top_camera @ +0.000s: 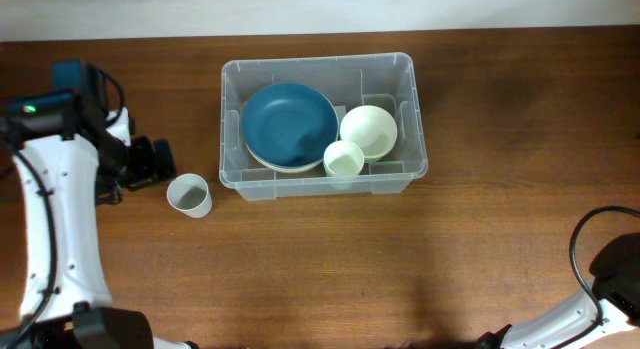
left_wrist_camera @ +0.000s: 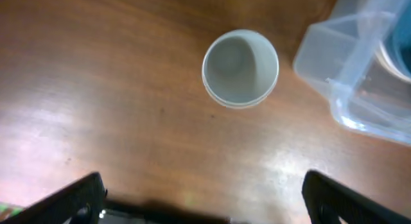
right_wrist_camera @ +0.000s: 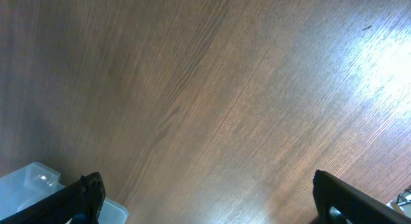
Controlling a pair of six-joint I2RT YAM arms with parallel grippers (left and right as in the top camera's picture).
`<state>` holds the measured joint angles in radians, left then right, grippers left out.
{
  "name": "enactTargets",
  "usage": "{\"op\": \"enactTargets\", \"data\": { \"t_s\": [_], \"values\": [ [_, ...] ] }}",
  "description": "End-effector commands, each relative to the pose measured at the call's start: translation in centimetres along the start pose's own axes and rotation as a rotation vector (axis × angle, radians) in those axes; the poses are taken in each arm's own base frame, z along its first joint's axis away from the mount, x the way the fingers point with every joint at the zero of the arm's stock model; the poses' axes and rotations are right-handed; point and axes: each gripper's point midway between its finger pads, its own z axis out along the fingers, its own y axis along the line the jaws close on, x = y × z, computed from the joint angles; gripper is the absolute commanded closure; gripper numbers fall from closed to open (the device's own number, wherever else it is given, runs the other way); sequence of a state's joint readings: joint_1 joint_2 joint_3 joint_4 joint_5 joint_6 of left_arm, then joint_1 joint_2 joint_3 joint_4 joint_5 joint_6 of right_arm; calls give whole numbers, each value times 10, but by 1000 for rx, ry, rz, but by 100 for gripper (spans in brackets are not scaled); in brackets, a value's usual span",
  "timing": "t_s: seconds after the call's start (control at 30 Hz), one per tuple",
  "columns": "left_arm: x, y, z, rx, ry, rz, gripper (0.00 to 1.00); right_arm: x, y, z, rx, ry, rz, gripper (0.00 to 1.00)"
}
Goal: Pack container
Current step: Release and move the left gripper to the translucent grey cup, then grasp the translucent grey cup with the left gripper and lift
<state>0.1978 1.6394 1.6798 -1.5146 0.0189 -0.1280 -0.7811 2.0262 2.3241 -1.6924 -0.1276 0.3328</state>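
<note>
The clear plastic container [top_camera: 318,69] stands at the table's back middle. It holds a blue plate [top_camera: 290,124], a pale green bowl [top_camera: 368,130] and a pale cup [top_camera: 343,160]. A grey-white cup [top_camera: 188,195] stands upright on the table left of the container; it also shows in the left wrist view [left_wrist_camera: 240,68], with the container's corner [left_wrist_camera: 350,76] to its right. My left gripper [top_camera: 150,161] is open and empty just left of that cup, jaws wide in the left wrist view [left_wrist_camera: 205,201]. My right gripper [right_wrist_camera: 212,201] is open and empty over bare wood.
The right arm's base [top_camera: 615,279] sits at the table's front right corner with a black cable. The left arm [top_camera: 55,189] runs along the left edge. A corner of the container [right_wrist_camera: 38,185] shows in the right wrist view.
</note>
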Motion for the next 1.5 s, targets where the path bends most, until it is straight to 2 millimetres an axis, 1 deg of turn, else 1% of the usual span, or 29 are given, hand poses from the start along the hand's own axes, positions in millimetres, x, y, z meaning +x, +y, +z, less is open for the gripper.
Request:
{"op": "enactTargets", "data": {
  "t_s": [0.0,0.13,0.23,0.4,0.57,0.67,1.03,1.13,1.17,1.27,1.3,1.37,1.47],
  "values": [
    [5,-7,27,40,22,-16,0,1,-1,-3,6,-7,-10,1],
    [-1,-11,58,68,1,-16,0,1,-1,-3,6,-7,-10,1],
    [1,-8,73,61,8,-34,0,1,-1,-3,6,-7,-10,1],
    [4,0,90,47,14,-83,0,1,-1,-3,6,-7,-10,1],
    [6,7,101,25,44,-108,0,1,-1,-3,6,-7,-10,1],
    [6,15,111,-24,67,-130,0,1,-1,-3,6,-7,-10,1],
    [3,15,153,-35,155,-131,0,1,-1,-3,6,-7,-10,1],
    [5,13,160,-29,178,-132,0,1,-1,-3,6,-8,-10,1],
    [5,13,162,-30,184,-132,3,1,-1,-3,6,-7,-10,1],
    [6,14,164,-30,188,-132,24,1,-1,-3,6,-7,-10,1],
    [5,14,164,-30,187,-132,35,1,-1,-3,6,-7,-10,1],
    [4,14,164,-30,181,-134,51,1,-1,-3,6,-7,-10,1],
    [0,19,164,-28,168,-151,66,1,-1,-3,6,-7,-10,1]
  ]
}}
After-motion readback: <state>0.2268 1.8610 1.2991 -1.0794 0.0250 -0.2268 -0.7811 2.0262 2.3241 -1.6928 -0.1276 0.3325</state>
